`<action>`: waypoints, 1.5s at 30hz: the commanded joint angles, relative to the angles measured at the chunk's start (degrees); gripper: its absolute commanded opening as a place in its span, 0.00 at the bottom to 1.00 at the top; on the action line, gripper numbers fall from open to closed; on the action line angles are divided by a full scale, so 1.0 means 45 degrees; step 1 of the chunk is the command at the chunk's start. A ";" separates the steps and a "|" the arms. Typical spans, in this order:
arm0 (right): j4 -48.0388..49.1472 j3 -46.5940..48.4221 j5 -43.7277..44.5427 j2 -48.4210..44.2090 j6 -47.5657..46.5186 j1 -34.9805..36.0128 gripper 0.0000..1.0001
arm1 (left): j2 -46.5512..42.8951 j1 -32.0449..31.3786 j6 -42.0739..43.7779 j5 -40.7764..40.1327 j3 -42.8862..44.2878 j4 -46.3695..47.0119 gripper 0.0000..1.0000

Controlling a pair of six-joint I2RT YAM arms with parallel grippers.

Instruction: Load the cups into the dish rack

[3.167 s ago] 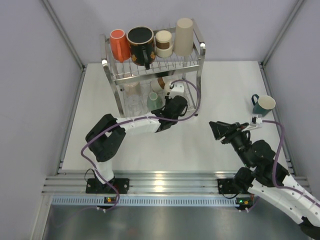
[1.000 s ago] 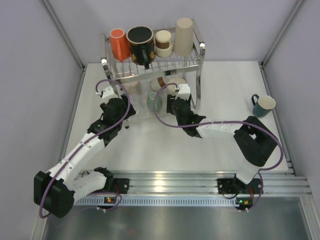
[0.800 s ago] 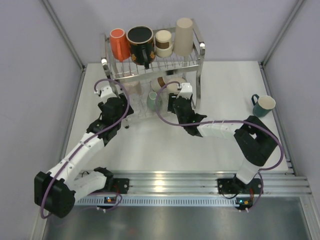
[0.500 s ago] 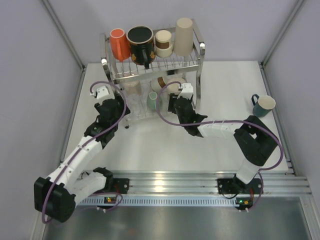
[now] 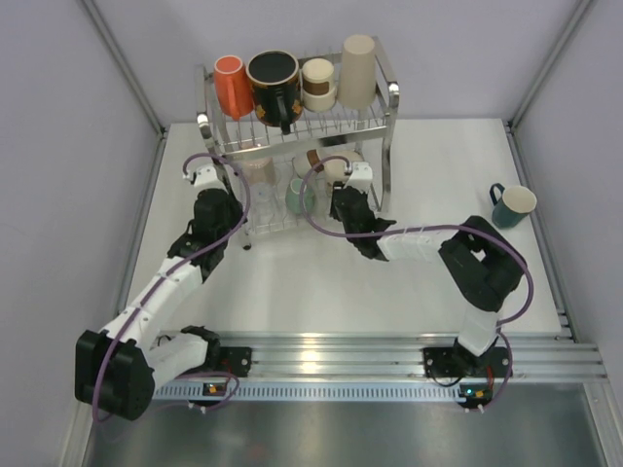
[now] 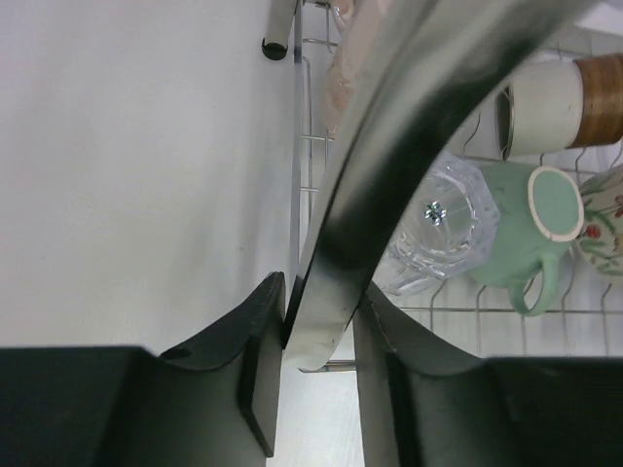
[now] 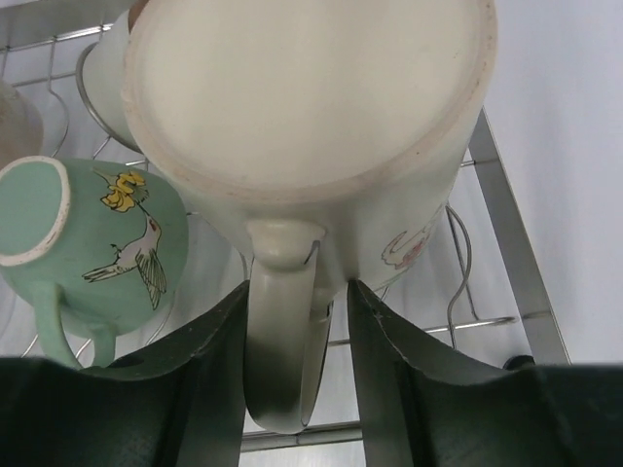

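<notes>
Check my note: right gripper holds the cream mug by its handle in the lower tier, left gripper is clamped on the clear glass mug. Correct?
No. The left wrist view shows the left gripper clamped on a steel post of the dish rack; the clear glass mug sits untouched beyond it. The right gripper is still closing on the cream mug's handle.

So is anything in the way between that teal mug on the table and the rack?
Nothing visible is. The table between the teal mug and the dish rack is bare. The right claw is at the rack's lower shelf, closing on a cream mug, with its arm nearer the front.
</notes>
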 commanded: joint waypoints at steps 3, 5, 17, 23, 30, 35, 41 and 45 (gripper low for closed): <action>-0.0096 0.1459 0.0098 0.0492 0.0395 -0.0114 0.36 | -0.0181 0.0265 0.0327 0.0184 -0.0058 0.0856 0.19; -0.0329 0.1809 0.0195 0.0630 0.0513 -0.0115 0.29 | -0.0083 0.0343 0.0269 0.0494 -0.0096 0.0875 0.10; -0.2752 0.3451 0.2673 0.1275 0.2484 -0.0095 0.00 | -0.0317 0.0792 0.0327 0.1317 -0.0273 0.1012 0.00; -0.1450 0.3784 0.2075 0.1743 0.1824 -0.0114 0.00 | -0.0297 0.1105 0.0288 0.1922 -0.0292 0.1031 0.00; 0.0557 0.3669 0.0140 0.2525 0.1725 -0.0485 0.00 | -0.0200 0.1359 0.0346 0.2508 -0.0273 0.1012 0.00; 0.3355 0.2636 -0.1537 0.2486 0.0633 -0.0583 0.00 | -0.0161 0.1515 0.0405 0.2781 -0.0253 0.1012 0.00; 0.4808 0.2532 -0.2499 0.2505 0.0064 -0.0700 0.00 | 0.0073 0.1613 0.0308 0.3036 -0.0234 0.1422 0.00; 0.4572 0.2710 -0.2577 0.2622 0.0102 -0.0837 0.00 | 0.0112 0.1652 0.0269 0.3055 -0.0253 0.1481 0.00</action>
